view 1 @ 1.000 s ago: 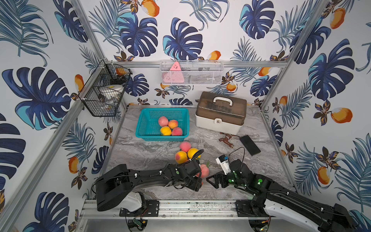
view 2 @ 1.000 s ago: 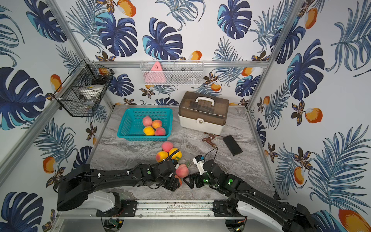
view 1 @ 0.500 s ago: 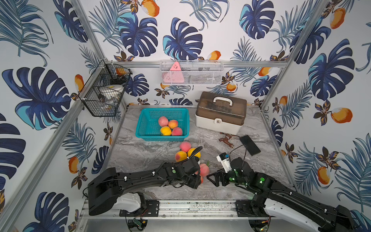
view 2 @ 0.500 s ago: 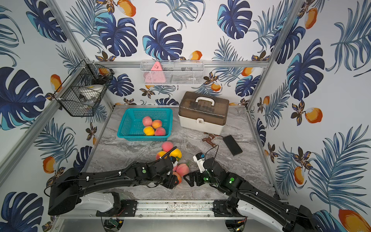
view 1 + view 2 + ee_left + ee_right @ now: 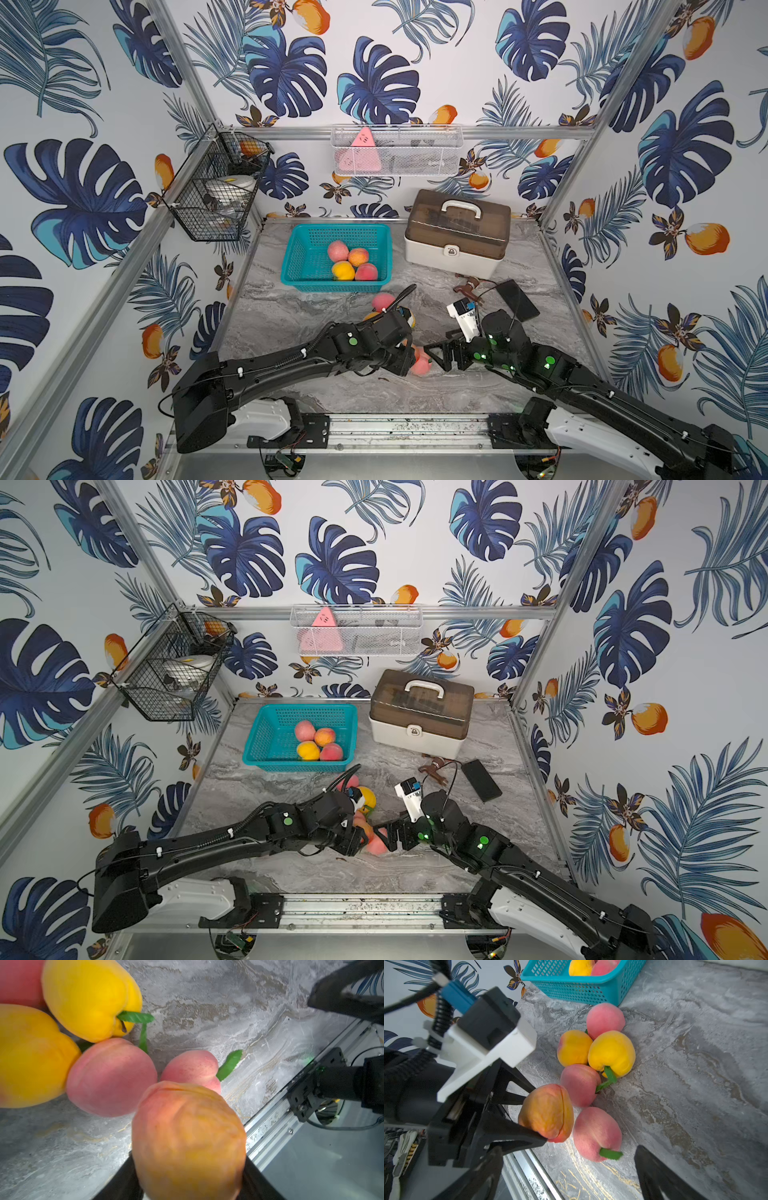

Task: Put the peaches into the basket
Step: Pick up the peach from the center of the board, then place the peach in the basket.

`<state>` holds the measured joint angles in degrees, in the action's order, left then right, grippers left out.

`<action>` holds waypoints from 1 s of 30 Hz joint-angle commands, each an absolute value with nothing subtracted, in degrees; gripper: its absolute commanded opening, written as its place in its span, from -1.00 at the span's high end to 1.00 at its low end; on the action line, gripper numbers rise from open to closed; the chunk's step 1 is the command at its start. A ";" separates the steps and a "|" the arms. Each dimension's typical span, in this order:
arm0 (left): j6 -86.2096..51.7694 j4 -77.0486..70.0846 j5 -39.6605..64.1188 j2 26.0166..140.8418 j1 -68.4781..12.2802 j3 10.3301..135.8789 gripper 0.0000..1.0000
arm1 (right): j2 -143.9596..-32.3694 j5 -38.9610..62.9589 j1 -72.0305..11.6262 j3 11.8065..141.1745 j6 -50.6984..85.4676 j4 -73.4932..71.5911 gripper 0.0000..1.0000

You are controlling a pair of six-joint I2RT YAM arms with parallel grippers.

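Peach point(image 5: 189, 1138), orange-blushed, is pinched between the closed jaws of the left gripper point(image 5: 535, 1116), seemingly raised for carrying to the teal basket point(image 5: 294, 257) far beyond. Right gripper point(image 5: 441, 356) gapes empty, a pink peach point(image 5: 596, 1132) just ahead between its jaws, likely next.

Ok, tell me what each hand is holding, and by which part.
Left hand is shut on an orange-pink peach, gripped across its opposite sides, around the middle. Right hand is open, holding nothing.
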<state>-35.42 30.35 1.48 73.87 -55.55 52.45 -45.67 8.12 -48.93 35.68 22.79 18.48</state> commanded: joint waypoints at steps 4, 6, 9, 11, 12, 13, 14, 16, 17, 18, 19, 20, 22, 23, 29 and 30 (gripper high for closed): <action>-28.44 35.11 3.82 76.15 -49.76 58.12 -0.11 | -46.59 6.76 -47.01 39.74 17.65 20.90 -1.00; -27.05 36.17 4.28 77.26 -48.18 59.85 -0.11 | -47.64 7.06 -46.14 40.73 16.67 20.89 -1.00; -25.79 37.03 5.43 78.45 -45.75 62.12 -0.11 | -48.75 9.31 -44.26 41.04 16.17 19.60 -1.00; -24.87 38.14 5.58 79.20 -44.25 63.80 -0.12 | -49.57 11.65 -42.59 41.22 15.92 18.69 -1.00; -24.23 38.84 5.61 79.51 -43.26 64.77 -0.12 | -50.11 13.18 -41.50 41.50 15.64 18.15 -1.00; -23.70 39.33 5.62 79.91 -42.45 65.56 -0.12 | -50.60 14.33 -40.72 41.85 15.27 17.76 -1.00; -23.06 39.90 5.85 80.19 -41.24 66.53 -0.12 | -51.39 15.46 -39.79 42.35 14.76 17.45 -1.00; -21.84 40.71 6.66 81.08 -38.85 68.45 -0.12 | -52.90 17.07 -38.26 43.94 13.86 17.39 -1.00; -21.21 41.07 7.08 81.69 -37.47 69.46 -0.12 | -53.80 17.95 -37.51 44.98 13.31 17.34 -1.00; -20.52 41.38 7.35 82.43 -36.15 70.51 -0.12 | -54.75 18.56 -36.98 46.17 12.64 17.43 -1.00; -19.98 41.62 7.60 83.06 -35.04 71.45 -0.12 | -55.62 18.72 -36.71 47.27 11.98 17.61 -1.00; -19.40 41.75 7.94 83.89 -33.74 72.50 -0.12 | -56.59 18.64 -36.51 48.57 11.33 17.85 -1.00; -18.31 42.01 8.51 85.42 -31.29 74.25 -0.12 | -58.62 18.39 -36.39 51.06 9.95 18.45 -1.00; -17.75 42.24 8.66 86.33 -30.02 75.06 -0.12 | -59.83 18.16 -36.30 52.46 9.29 18.74 -1.00; -15.75 40.86 9.28 90.83 -22.36 78.67 -0.12 | -66.45 18.20 -35.43 58.58 7.12 18.96 -1.00; -15.69 40.40 9.03 91.49 -21.16 79.40 -0.12 | -67.48 18.74 -35.21 59.41 7.12 18.71 -1.00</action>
